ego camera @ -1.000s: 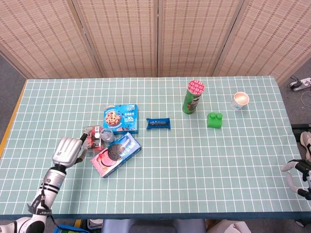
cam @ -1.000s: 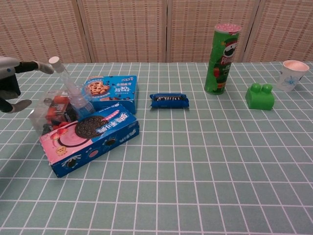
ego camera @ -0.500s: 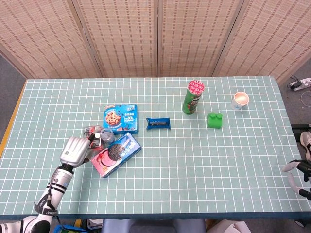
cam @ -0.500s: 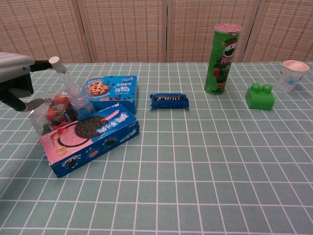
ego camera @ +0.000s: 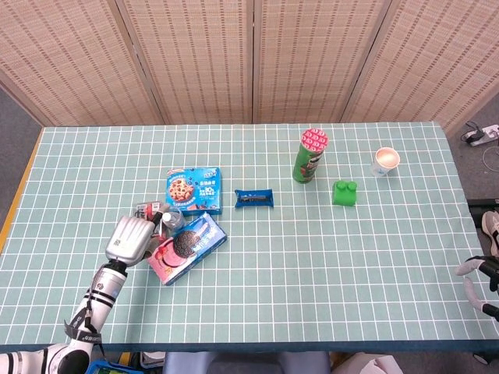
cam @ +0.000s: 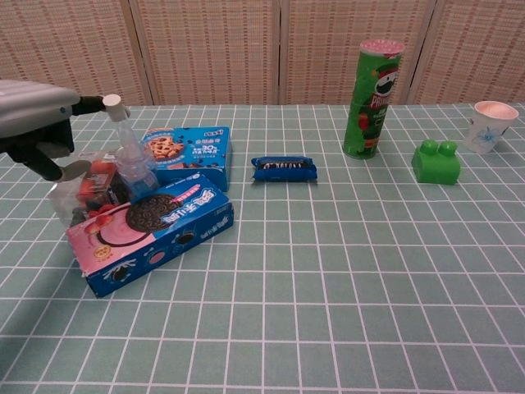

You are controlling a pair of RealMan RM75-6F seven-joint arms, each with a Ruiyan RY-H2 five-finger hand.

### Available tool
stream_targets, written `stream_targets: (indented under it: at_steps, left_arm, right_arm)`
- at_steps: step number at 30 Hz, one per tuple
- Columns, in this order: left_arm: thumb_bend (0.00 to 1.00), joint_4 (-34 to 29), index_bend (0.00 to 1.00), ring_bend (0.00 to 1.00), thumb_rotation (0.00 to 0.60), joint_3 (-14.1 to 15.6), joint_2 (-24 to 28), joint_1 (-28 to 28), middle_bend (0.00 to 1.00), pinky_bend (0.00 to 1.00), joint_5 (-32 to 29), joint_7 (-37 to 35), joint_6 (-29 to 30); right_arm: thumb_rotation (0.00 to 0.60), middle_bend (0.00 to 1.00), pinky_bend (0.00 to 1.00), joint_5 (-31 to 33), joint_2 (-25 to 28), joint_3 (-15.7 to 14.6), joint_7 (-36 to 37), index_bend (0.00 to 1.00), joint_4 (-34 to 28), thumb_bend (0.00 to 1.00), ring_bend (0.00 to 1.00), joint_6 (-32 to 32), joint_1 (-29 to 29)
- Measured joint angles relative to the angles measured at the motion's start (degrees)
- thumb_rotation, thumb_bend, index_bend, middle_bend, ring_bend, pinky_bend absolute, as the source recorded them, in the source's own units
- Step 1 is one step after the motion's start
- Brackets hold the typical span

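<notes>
Best to stay off the big Oreo box (cam: 152, 230). Left hand (ego camera: 129, 238) with fingers spread, holding nothing (right hand (ego camera: 475, 273) far aside, state impossible to tell). Close softly, low on the small bottle (cam: 131, 164) standing just beside the box, not on its cap (cam: 112, 103).

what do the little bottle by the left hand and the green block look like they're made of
The small bottle looks like clear plastic: see-through body, white cap, faint glare. It could be glass; the view leaves that open. The green block looks like moulded plastic: uniform colour, rounded studs, smooth, slightly shiny faces.
</notes>
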Motion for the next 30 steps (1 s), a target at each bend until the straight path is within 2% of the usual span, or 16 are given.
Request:
stream_targets:
  at_steps: [5, 10, 12, 22, 30]
  left_arm:
    - [0.42, 0.50, 0.15, 0.95, 0.600, -0.61, -0.19, 0.04, 0.99, 1.00, 0.35, -3.09, 0.44]
    - [0.16, 0.73, 0.18, 0.97, 0.600, -1.50, 0.78, 0.18, 1.00, 1.00, 0.67, -10.63, -1.28]
    - [0.12, 0.82, 0.21, 0.98, 0.600, -1.99, 1.28, 0.22, 1.00, 1.00, 0.89, -14.59, -2.47]
    - [0.11, 3.93, 0.37, 1.00, 0.600, -5.33, -0.03, 0.30, 1.00, 1.00, 2.62, -36.24, -7.06]
    - [0.11, 9.88, 0.41, 1.00, 0.600, -6.84, -4.38, -0.65, 1.00, 1.00, 1.47, -41.02, -8.14]
  right_arm:
    - [0.600, 0.46, 0.63, -0.04, -0.02, -0.02, 0.27, 0.49, 0.17, 0.47, 0.36, -0.26, 0.13]
    - [0.600, 0.46, 0.63, -0.19, -0.01, -0.08, 0.18, 0.49, 0.14, 0.47, 0.36, -0.26, 0.16]
    - [0.600, 0.46, 0.63, -0.18, -0.03, -0.07, 0.13, 0.49, 0.11, 0.47, 0.36, -0.22, 0.14]
    - [0.600, 0.46, 0.63, -0.07, -0.11, -0.01, 0.02, 0.49, 0.15, 0.47, 0.36, -0.22, 0.12]
    - [0.600, 0.46, 0.63, 0.02, -0.07, 0.04, 0.48, 0.49, 0.35, 0.47, 0.36, -0.12, 0.07]
